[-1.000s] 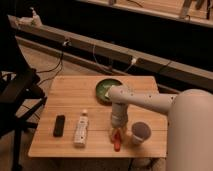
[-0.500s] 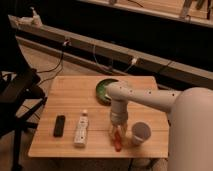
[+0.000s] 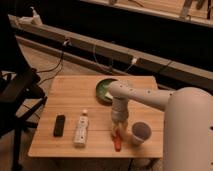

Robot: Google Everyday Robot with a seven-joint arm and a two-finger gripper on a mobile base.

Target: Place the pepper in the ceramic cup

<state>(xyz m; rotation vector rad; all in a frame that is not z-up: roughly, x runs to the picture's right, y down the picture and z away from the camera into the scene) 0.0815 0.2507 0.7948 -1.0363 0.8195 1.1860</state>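
Note:
The red-orange pepper [image 3: 117, 143] lies on the wooden table [image 3: 60, 100] near its front edge. The ceramic cup [image 3: 140, 133] stands upright just right of it, whitish with a darker inside. My gripper [image 3: 118, 129] hangs from the white arm [image 3: 145, 97], pointing down directly over the pepper's upper end, at or just above it. The pepper's lower half shows below the gripper.
A green round bowl [image 3: 106, 90] sits at the back of the table behind the arm. A white tube-like bottle [image 3: 80, 129] and a black remote-like object [image 3: 59, 125] lie to the left. A dark chair [image 3: 17, 92] stands left of the table.
The gripper has shifted slightly higher above the pepper. The pepper, cup and other objects have not moved.

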